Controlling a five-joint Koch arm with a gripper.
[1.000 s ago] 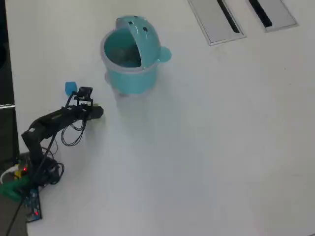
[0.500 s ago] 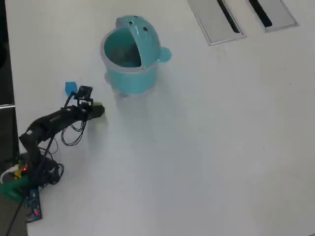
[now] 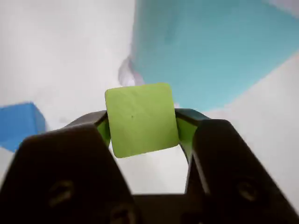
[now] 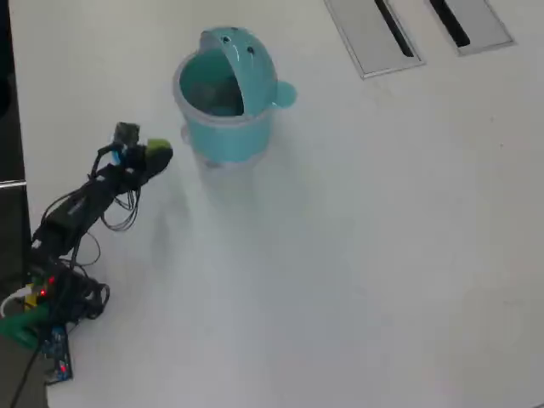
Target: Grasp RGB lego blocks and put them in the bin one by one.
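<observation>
My gripper [image 3: 142, 125] is shut on the yellow-green lego block [image 3: 140, 119], one dark jaw on each side of it, above the white table. In the overhead view the gripper [image 4: 155, 156] holds the block [image 4: 159, 150] just left of the light teal bin [image 4: 225, 127]. The bin's domed lid [image 4: 246, 64] is flipped up, so the bin stands open. In the wrist view the bin's wall [image 3: 210, 51] fills the upper right. A blue block [image 3: 18, 123] lies on the table at the left edge of the wrist view; it is hidden in the overhead view. The red block is out of view.
Two flat grey panels [image 4: 370, 34] [image 4: 472, 21] with dark slots lie at the table's far right. The arm's base and wires [image 4: 51, 289] sit at the lower left, by the table's left edge [image 4: 10, 170].
</observation>
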